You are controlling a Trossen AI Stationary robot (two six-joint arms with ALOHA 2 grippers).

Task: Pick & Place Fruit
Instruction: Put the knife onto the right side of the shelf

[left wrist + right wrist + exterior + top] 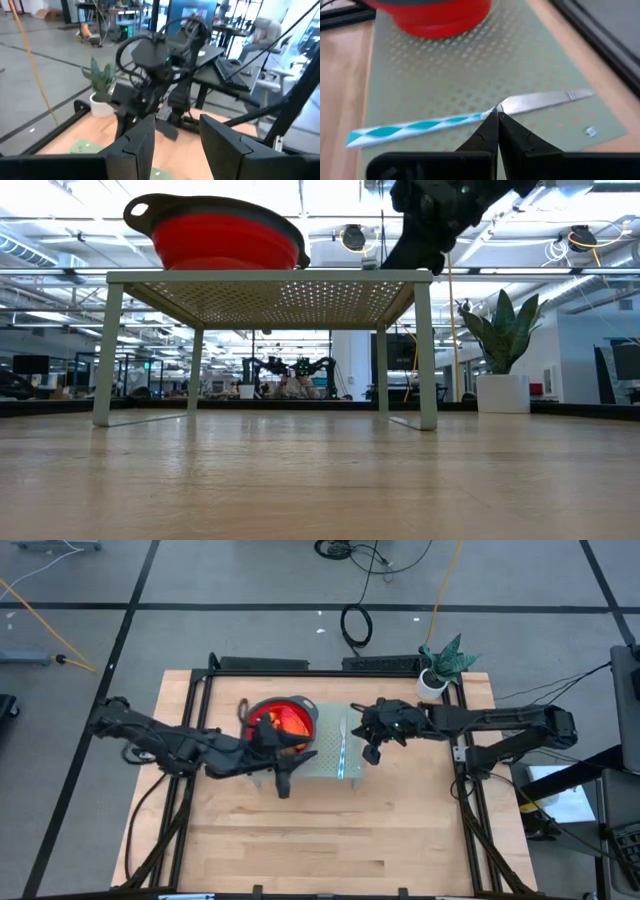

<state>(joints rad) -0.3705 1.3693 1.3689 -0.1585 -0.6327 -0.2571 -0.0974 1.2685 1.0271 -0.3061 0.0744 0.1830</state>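
Both arms over the perforated rack (318,762) on the wooden table (330,840).
Red bowl (283,720), orange fruit (290,720) inside, sits at the rack's ten o'clock; left gripper (283,783), jaws spread, at six; right gripper (497,120), jaws pressed together, just right of the knife (470,117).

Bowl (285,718) w/ fruit (287,720) sits on rack (322,766), left end; knife (343,750) lies right of it; plant (443,664) behind-right.

A red bowl (228,238) sits upper left on a perforated rack (270,295); a dark tool (425,230) hangs upper right.
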